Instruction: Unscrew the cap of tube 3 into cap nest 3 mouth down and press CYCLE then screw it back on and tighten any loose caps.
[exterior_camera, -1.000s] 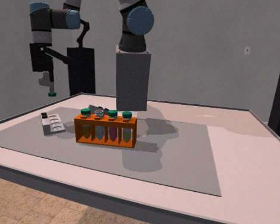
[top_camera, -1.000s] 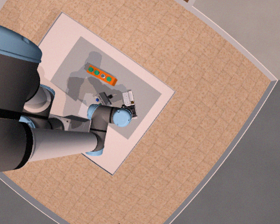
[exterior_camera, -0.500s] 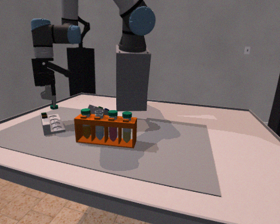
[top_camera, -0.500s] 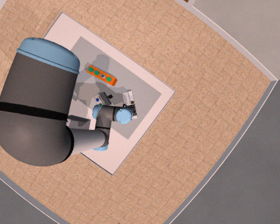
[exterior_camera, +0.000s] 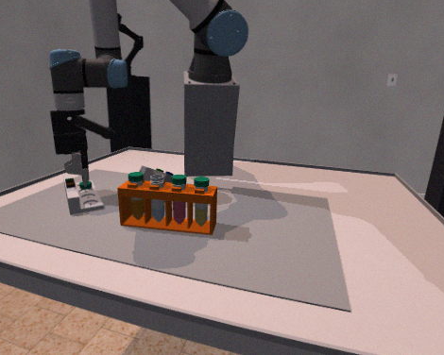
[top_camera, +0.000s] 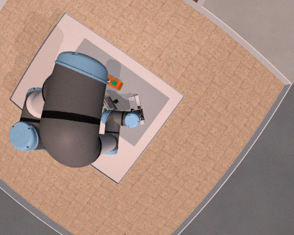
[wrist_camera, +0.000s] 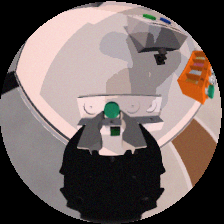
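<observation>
My gripper (exterior_camera: 85, 181) (wrist_camera: 111, 111) is shut on a green cap (exterior_camera: 82, 185) (wrist_camera: 111, 109), upright at the cap tray (exterior_camera: 73, 207) (wrist_camera: 145, 100). The cap is over or in nest 3; whether it sits flat is hidden. The other nests are empty. The orange decapping station (exterior_camera: 167, 228) (wrist_camera: 187, 89) (top_camera: 119, 86) holds four tubes. Tube 3 (exterior_camera: 158, 209) is open at the top. Tube 1 (exterior_camera: 201, 181), tube 2 (exterior_camera: 179, 179) and tube 4 (exterior_camera: 136, 177) wear green caps; any looseness is too small to tell. The tray's lamps (exterior_camera: 70, 182) look dark.
The key housing (wrist_camera: 150, 37) stands between tray and arm base, with green READY (wrist_camera: 149, 17) and blue CYCLE (wrist_camera: 165, 20) keys. A small black part (wrist_camera: 160, 57) (top_camera: 116, 101) sits at its side. The arm hides part of the decapping station in the top view.
</observation>
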Robot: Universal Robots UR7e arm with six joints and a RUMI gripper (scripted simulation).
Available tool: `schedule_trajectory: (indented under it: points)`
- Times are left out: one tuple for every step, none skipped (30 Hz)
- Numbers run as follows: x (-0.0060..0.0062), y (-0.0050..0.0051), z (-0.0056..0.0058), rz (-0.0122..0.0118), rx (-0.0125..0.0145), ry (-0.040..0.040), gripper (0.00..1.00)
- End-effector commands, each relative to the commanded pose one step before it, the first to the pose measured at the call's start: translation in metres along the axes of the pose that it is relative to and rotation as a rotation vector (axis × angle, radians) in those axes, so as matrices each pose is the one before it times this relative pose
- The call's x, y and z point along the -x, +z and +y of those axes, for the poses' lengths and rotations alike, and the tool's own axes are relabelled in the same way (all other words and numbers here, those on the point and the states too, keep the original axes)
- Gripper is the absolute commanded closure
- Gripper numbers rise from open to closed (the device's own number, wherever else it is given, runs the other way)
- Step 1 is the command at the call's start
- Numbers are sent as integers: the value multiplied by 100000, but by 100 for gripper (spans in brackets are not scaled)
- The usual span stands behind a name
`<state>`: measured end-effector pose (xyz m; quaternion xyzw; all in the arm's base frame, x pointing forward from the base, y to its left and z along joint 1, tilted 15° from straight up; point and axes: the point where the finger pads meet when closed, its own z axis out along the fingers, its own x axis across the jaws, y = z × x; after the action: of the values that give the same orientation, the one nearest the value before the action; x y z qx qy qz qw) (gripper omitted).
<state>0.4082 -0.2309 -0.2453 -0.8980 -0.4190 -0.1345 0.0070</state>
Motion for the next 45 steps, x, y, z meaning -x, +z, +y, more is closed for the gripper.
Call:
schedule_trajectory:
  points:
    - [45,240,595,-410,1057,-306,100]
    - [17,-4,4,-3,10,37,100]
    - [16,-12,3,1,7,24,100]
    - [0,0,0,0,0,0,100]
    - [0,0,0,0,0,0,100]
    - [13,-26,24,-18,61,-15,100]
    - [-8,-2,-26,11,-38,5,100]
    - [-6,-2,-19,8,-28,3,100]
    - [-4,-1,-12,5,-18,2,100]
    - [-2,-1,-6,3,-9,1,100]
    - [-1,-1,0,1,-2,-1,100]
    - [-17,14,-61,14,-49,11,100]
    - [-17,15,-62,14,-51,12,100]
    - [-18,15,-64,15,-53,12,100]
    - [-19,16,-69,19,-67,16,100]
    - [-19,16,-70,19,-68,16,100]
    - [-20,14,-71,19,-66,16,100]
    - [-20,13,-71,18,-64,15,100]
    - [-21,11,-71,17,-62,14,100]
    - [-15,6,-46,7,-24,3,100]
    - [0,0,0,0,0,0,100]
    - [0,0,0,0,0,0,100]
    - [-9,-12,-11,-12,42,-14,100]
    - [-10,1,-27,-2,6,-2,100]
    - [-9,2,-28,-1,3,-1,100]
    - [-9,3,-29,0,-1,1,100]
    - [-8,4,-29,1,-3,2,100]
    - [-7,5,-27,1,-5,3,100]
    - [-6,4,-25,1,-4,3,100]
    - [-4,4,-21,1,-3,3,100]
    - [2,-1,1,-1,5,2,100]
    - [1,-2,2,-2,6,1,100]
    - [1,-3,2,-2,8,0,100]
    - [1,-3,2,-2,7,-1,100]
    - [7,-4,29,-10,38,-10,100]
    - [2,-2,10,-5,20,-6,100]
    - [1,-1,5,-3,12,-4,100]
    - [0,0,0,0,0,0,100]
    - [0,0,0,0,0,0,100]
    - [0,2,-3,1,-4,1,100]
    - [-3,3,-15,4,-15,4,100]
    - [-2,85,-13,10,-34,-4,100]
    - [-2,53,21,-10,37,-24,100]
    - [-3,47,22,-10,37,-25,100]
    - [-2,47,22,-10,37,-24,100]
